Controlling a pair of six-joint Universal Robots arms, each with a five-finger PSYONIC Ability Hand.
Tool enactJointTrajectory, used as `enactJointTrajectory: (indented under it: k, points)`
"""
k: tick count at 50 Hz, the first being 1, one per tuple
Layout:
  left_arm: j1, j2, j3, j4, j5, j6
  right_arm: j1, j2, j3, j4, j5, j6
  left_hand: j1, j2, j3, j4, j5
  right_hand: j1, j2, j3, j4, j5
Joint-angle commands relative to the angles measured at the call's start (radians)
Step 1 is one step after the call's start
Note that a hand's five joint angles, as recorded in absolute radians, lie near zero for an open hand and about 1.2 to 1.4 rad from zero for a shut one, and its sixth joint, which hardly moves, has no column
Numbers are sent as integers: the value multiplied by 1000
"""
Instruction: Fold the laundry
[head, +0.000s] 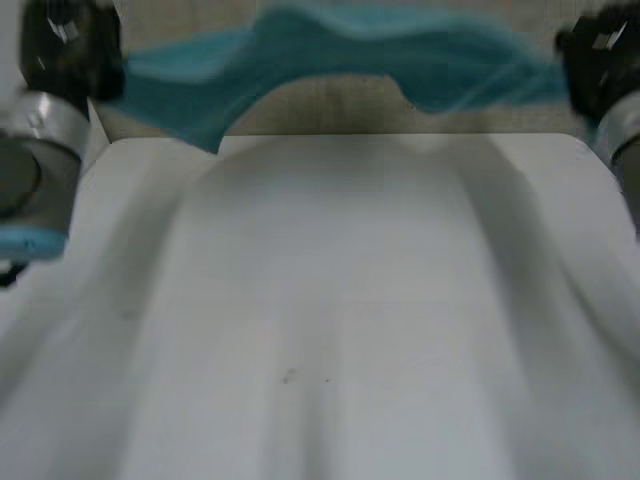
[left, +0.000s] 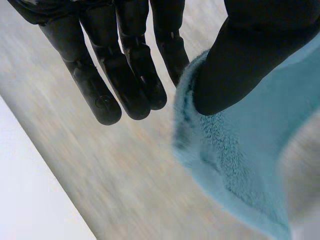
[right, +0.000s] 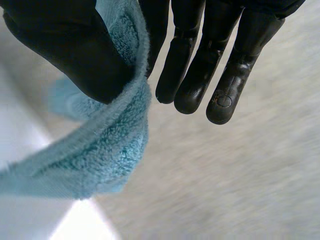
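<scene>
The teal towel (head: 340, 50) hangs in the air at 12 o'clock in the head view, stretched sideways over the far edge of the white desk (head: 330, 300) and, as far as that view shows, not touching it. The left robot hand (head: 65, 45) holds one end at about 10 o'clock and the right robot hand (head: 598, 55) holds the other at about 2 o'clock. Each wrist view shows a pinch: on the left, the thumb (left: 240, 65) presses the towel's edge against the nearest of the straight fingers (left: 125, 85), and on the right the cloth is nipped the same way, with the remaining fingers held out straight beside it. The towel's lower edge is uneven, with a flap drooping toward 11 o'clock and a shallow upward arch in the middle. Going by this, the task is at an early stage. The towel is picked up and spread between the two hands, but no fold can be seen in it. It has yet to be laid flat on the desk, folded over and squared up, so nearly all the real work is left.
</scene>
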Motion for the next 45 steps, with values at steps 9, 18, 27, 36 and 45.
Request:
enactJointTrajectory:
  k: [9,18,27,36,45]
  points:
    - [3,-56,-361,86,4,11,-75,206,302,22,-149,6,252,194,201,201,261,272,51,45,40,65]
    - [18,-27,-386,83,1,8,-176,171,377,30,-145,282,252,194,201,201,261,-218,-439,-446,-451,-426]
    - [16,-22,-398,83,1,5,-250,148,414,30,-171,476,252,194,201,201,261,-227,-448,-455,-460,-435]
    - [16,-22,-404,83,1,5,-254,154,394,28,-192,476,252,194,201,201,261,-207,-427,-434,-439,-414]
    - [20,-21,-401,77,1,11,-255,184,383,24,-260,473,252,194,201,201,261,434,213,207,202,227]
